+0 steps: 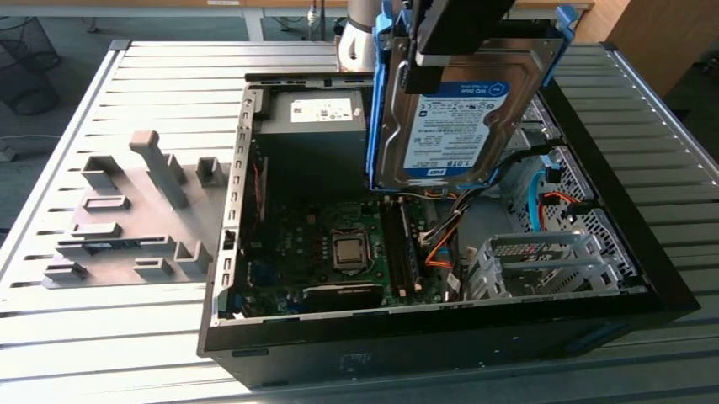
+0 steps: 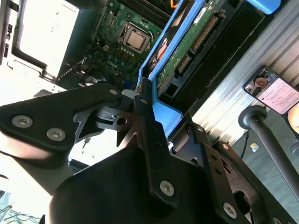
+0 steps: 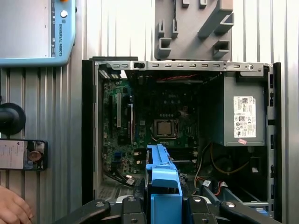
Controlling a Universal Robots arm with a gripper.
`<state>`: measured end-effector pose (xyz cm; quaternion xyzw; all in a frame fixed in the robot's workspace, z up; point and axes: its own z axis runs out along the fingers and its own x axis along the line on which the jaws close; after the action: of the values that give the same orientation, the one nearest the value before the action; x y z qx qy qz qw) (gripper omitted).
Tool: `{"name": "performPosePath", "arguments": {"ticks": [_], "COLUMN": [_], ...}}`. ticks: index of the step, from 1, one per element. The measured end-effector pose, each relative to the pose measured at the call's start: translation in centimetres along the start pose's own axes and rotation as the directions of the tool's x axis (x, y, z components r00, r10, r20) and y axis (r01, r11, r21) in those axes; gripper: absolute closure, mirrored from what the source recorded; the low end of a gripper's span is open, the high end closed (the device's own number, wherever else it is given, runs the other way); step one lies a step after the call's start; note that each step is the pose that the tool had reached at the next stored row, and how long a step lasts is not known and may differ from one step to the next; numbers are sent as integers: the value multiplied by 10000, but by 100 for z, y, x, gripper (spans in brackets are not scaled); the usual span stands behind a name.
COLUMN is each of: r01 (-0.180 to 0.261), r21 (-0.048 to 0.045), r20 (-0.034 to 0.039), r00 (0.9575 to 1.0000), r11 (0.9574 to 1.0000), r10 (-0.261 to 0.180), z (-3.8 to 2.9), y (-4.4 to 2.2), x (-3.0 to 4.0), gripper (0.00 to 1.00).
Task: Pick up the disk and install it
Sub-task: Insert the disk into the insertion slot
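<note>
The disk (image 1: pixel 450 126) hangs in the air over the open case (image 1: pixel 646 269), roughly upright and slightly tilted. Its blue-and-white label faces the exterior view, and its lower edge is above the motherboard (image 1: pixel 326 240), not touching it. A blue carrier (image 1: pixel 379 109) runs along its sides, and in the first wrist view this carrier (image 3: pixel 163 175) sticks out straight ahead toward the case interior.

The end effector (image 1: pixel 444 63) grips the disk from above, clamped on the upper end of the carrier. In the second wrist view a black finger (image 2: pixel 148 123) presses flat against the blue plastic, with the disk's green circuit side (image 2: pixel 187 46) just beyond it.

Inside the case, a dark power supply (image 1: pixel 315 126) with a white sticker is just beside the disk on the exterior view's left. A silver drive cage (image 1: pixel 540 261) sits below the disk toward the exterior view's right, with orange and blue cables near it.

The case lies on its side on a slatted metal table (image 1: pixel 113 337). A grey fixture (image 1: pixel 124 219) with upright blocks rests on the table at the exterior view's left, apart from the case.

In the first wrist view, a phone (image 3: pixel 23 154) lies on the table beside the case, and a person's hand (image 3: pixel 11 209) is near it.
</note>
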<state>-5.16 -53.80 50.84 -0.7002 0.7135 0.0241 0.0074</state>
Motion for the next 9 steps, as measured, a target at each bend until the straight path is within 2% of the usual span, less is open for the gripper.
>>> {"name": "performPosePath", "arguments": {"ticks": [2,6,9], "r01": [-1,0,-2], "r21": [-1,-8,-8], "r20": [-2,-2,-3], "r00": [10000,10000,10000], "r11": [10000,10000,10000], "r10": [1,0,2], "z": [7,14,14], "y": [-38,-155,-173], "x": [3,4,4], "gripper": [64,64,64]}}
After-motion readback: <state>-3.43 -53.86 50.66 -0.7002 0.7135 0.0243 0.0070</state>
